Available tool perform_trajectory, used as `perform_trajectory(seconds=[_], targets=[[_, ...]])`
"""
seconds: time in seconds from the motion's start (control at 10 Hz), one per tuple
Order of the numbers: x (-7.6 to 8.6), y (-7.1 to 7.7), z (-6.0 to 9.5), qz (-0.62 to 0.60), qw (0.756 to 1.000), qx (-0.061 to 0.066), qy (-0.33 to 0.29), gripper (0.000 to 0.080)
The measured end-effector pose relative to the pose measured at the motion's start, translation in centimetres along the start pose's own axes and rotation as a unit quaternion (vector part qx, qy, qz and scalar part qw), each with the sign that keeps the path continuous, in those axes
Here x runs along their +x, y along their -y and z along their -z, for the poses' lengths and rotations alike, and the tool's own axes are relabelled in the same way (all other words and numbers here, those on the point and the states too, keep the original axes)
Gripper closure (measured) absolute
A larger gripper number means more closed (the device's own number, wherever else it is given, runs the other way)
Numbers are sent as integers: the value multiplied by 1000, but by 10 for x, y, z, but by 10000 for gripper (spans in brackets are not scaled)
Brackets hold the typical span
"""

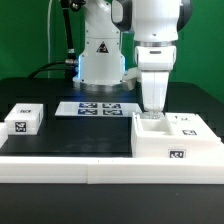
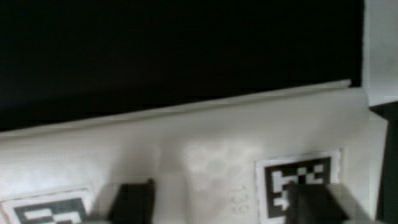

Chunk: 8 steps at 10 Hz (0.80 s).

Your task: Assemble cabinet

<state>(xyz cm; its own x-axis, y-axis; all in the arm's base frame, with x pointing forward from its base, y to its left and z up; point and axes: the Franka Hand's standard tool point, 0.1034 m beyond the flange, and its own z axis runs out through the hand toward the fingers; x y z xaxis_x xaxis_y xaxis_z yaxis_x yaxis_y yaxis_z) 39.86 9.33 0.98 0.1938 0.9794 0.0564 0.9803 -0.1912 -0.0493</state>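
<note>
The cabinet is a large white box with black-and-white tags, lying at the front on the exterior view's right. My gripper hangs straight down over its far-left corner, fingertips just above an open compartment. In the wrist view the gripper is open, its two dark fingers wide apart over the cabinet's white face, with a tag beside one finger and another tag beside the other. Nothing is held.
A small white tagged block sits on the exterior view's left. The marker board lies in the middle near the arm's base. A long low white rail edges the black table's front.
</note>
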Motion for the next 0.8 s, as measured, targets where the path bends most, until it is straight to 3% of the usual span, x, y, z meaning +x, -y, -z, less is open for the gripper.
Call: perform_trajectory(seconds=[0.1, 0.2, 0.8], targets=[[1, 1, 0, -1, 1000, 1, 0, 591], [1, 1, 0, -1, 1000, 0, 0, 718], [1, -1, 3, -1, 1000, 0, 1, 731]])
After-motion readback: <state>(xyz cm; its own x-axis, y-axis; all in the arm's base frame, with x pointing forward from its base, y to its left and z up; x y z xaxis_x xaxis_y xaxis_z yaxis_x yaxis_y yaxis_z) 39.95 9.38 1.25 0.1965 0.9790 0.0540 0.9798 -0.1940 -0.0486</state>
